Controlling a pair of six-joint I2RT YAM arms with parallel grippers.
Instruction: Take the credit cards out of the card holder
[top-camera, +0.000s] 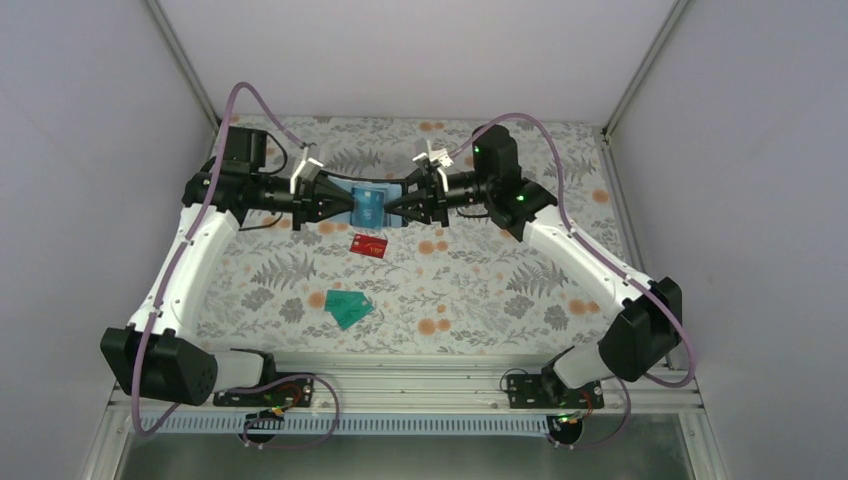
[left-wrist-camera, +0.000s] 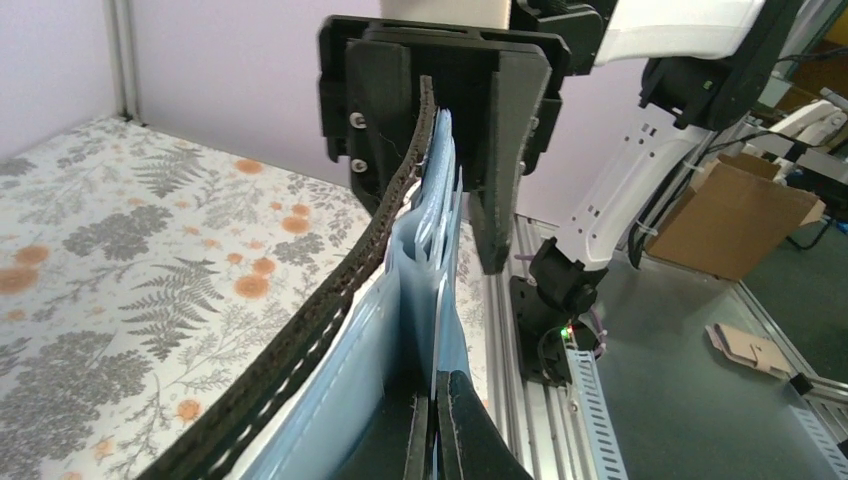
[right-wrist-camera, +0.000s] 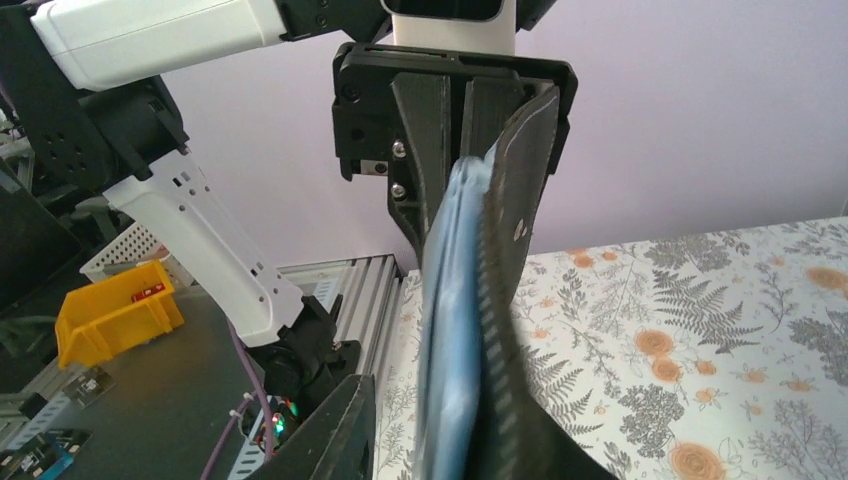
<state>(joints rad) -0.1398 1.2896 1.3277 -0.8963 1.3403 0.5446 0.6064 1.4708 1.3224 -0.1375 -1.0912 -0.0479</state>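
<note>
Nearest on the tabletop (top-camera: 480, 290), left of centre, the two teal-green cards (top-camera: 347, 308) lie flat, overlapping. Just beyond them the red card (top-camera: 369, 245) lies flat and alone. All three are out of the holder.

Farther back, at mid-width, the card holder (top-camera: 380, 192) hangs above the tabletop, stretched open between the two arms. The left claw (top-camera: 350, 207) is clamped shut on the holder's left end. The right claw (top-camera: 388, 208) sits around the right end with its jaws slightly parted, and in its own wrist view one finger stands clear of the holder, so it does not seem to be pinching.

A broad blue face in the middle looks like the blue card (top-camera: 367, 210), tucked in a pocket.

The holder looks soft and floppy. Its stitched black cover bows away from the blue-grey lining, so it will fold if held at one end only. The card should be light, stiff and slick, and thin enough to slip from a shallow pinch. The best hold is probably across both faces at whatever edge shows above the pocket mouth. The pull should run straight along the pocket while the other claw anchors the holder close by.
</note>
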